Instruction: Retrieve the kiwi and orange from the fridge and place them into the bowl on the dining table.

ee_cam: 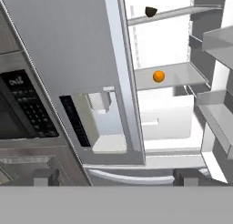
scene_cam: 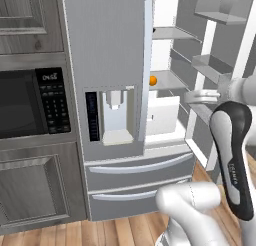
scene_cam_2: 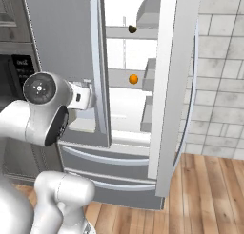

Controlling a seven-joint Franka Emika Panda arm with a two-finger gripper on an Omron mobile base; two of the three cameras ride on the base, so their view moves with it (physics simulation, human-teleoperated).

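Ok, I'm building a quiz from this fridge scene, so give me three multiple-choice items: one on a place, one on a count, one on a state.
1. Where is the kiwi?
A. on the shelf above the orange
B. beside the orange
C. in a drawer

2. How many drawers sit below the fridge doors?
A. one
B. two
C. four

3. How does the gripper stand?
A. shut on the orange
B. shut, empty
C. open, empty

Key: 1 A, the dark fruit lies one shelf higher; 2 B, two handled fronts are stacked at the bottom; 3 C, the tips stand wide apart with nothing between them.
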